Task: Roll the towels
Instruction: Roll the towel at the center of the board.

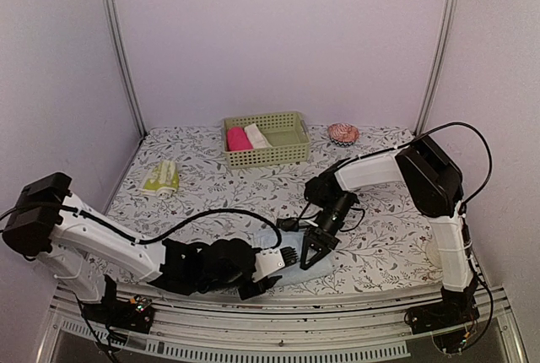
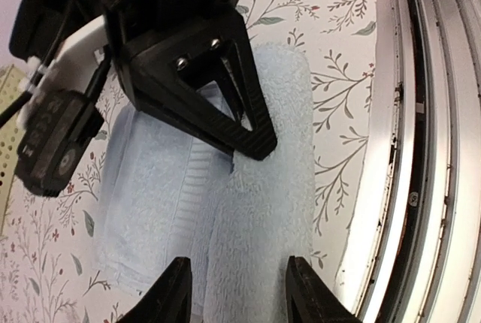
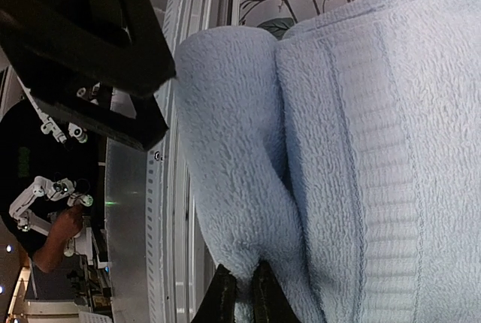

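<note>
The light blue towel (image 1: 295, 277) lies near the table's front edge, its near side rolled into a thick tube (image 2: 263, 188). My left gripper (image 2: 239, 293) stands open with its jaws on either side of that rolled part (image 3: 225, 150). My right gripper (image 3: 242, 293) is shut, pinching a fold of the roll close to my left gripper. In the top view the two grippers, left (image 1: 291, 255) and right (image 1: 308, 262), meet tip to tip over the towel. The yellow-green towel (image 1: 160, 177) lies folded at the back left, far from both grippers.
A green perforated basket (image 1: 287, 154) at the back centre holds a pink roll (image 1: 239, 138) and a cream-white roll (image 1: 256, 135). A small red-and-white round object (image 1: 343, 133) sits at the back right. The metal rail (image 2: 398, 150) of the table's front edge runs right beside the roll.
</note>
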`<action>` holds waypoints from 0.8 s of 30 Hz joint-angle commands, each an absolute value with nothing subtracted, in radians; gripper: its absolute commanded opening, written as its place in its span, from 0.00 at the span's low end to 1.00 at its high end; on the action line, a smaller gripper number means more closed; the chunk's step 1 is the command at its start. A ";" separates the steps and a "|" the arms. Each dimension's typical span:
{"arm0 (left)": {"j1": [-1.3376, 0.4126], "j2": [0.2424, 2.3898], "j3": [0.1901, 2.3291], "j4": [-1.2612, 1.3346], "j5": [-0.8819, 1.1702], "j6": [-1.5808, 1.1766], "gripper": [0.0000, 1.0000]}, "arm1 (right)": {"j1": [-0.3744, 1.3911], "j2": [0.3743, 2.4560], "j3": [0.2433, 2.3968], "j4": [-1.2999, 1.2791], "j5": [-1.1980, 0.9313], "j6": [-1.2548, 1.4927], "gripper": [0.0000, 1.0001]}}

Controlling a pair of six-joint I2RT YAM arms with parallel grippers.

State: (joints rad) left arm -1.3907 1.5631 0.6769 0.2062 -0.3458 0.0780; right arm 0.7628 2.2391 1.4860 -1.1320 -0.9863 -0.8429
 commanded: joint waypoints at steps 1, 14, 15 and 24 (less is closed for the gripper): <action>-1.405 1.658 0.761 0.200 -0.326 0.214 0.45 | 0.766 2.293 1.485 -1.092 -0.878 -0.783 0.10; -1.401 1.810 0.858 0.117 -0.347 0.208 0.44 | 0.766 2.263 1.481 -1.101 -0.894 -0.787 0.17; -1.401 1.820 0.863 0.109 -0.355 0.208 0.44 | 0.766 2.248 1.480 -1.103 -0.895 -0.789 0.20; -1.381 1.876 0.940 0.006 -0.314 0.168 0.32 | 0.749 2.068 1.472 -1.151 -0.876 -0.816 0.40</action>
State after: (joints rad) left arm -1.3914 1.8400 0.9051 0.1162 -0.3489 0.1978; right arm 0.7624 2.1777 1.4776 -1.1252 -0.9314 -0.7975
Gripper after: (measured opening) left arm 0.358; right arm 0.392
